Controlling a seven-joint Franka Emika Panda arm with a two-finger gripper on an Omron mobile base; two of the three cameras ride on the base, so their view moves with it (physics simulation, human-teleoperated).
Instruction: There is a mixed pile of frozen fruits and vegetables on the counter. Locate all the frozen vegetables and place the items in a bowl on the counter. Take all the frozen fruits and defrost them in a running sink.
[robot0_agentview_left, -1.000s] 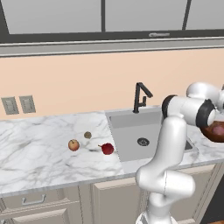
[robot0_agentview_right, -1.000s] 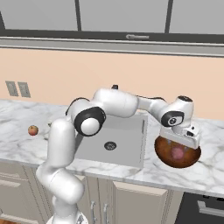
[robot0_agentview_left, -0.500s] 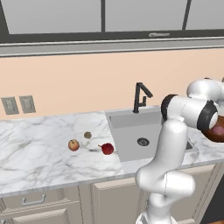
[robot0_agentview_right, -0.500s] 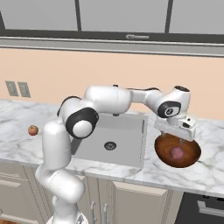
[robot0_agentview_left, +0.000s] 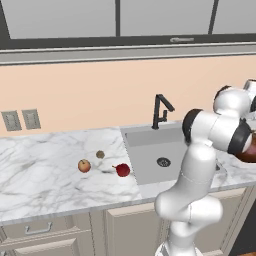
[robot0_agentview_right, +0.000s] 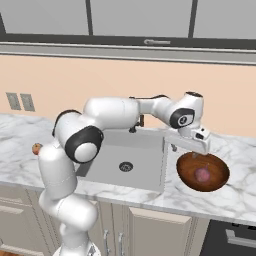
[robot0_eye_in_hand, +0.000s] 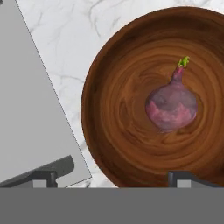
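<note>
Three fruits (robot0_agentview_left: 123, 170) wait on the table (robot0_agentview_left: 45, 175); the hand (robot0_eye_in_hand: 113, 175), spread empty above the bowl (robot0_eye_in_hand: 118, 131), could clip its nine-o'clock rim leaving.

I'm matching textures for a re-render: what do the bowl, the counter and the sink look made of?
Bowl: looks like turned wood with a smooth, faintly glossy finish, going by its reddish-brown ring grain. Counter: apparently polished marble or a lookalike, white with grey veins. Sink: flat matte grey with no grain, perhaps metal or composite; the look leaves it open.
</note>
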